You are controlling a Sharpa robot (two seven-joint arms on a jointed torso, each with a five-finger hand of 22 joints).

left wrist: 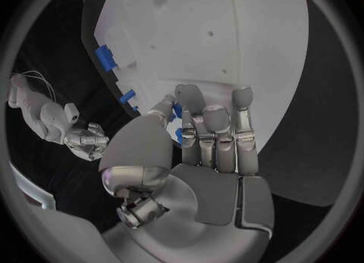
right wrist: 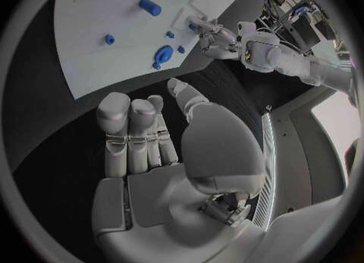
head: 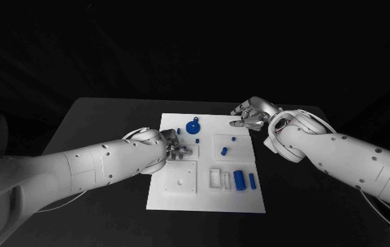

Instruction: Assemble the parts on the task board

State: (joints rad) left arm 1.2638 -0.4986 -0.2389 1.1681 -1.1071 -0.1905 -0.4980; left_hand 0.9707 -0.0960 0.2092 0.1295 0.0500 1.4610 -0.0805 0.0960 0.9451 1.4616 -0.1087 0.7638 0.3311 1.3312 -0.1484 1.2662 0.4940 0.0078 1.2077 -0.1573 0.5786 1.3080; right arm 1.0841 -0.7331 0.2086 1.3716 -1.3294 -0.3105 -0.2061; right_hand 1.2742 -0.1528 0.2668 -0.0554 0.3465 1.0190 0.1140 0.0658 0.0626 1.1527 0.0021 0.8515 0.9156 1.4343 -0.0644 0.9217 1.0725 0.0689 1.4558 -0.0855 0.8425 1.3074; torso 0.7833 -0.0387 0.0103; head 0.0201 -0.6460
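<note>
The white task board (head: 207, 201) lies in the middle of the black table. My left hand (head: 174, 149) is over the board's left side and pinches a small blue part (left wrist: 179, 134) between thumb and fingers. A round blue disc (head: 193, 127) stands near the board's far edge, with small blue pegs (head: 234, 139) to its right. Two blue cylinders (head: 240, 179) lie at the board's near right. My right hand (head: 252, 115) hovers by the far right corner, its fingers straight, apart from the thumb, and empty (right wrist: 144, 135).
Square white insert plates (head: 180, 177) and a slotted block (head: 219, 177) sit on the board. Bare black table (head: 106, 117) surrounds the board. In the right wrist view the board (right wrist: 99, 2) shows the disc (right wrist: 162, 55) and my left hand (right wrist: 216, 37).
</note>
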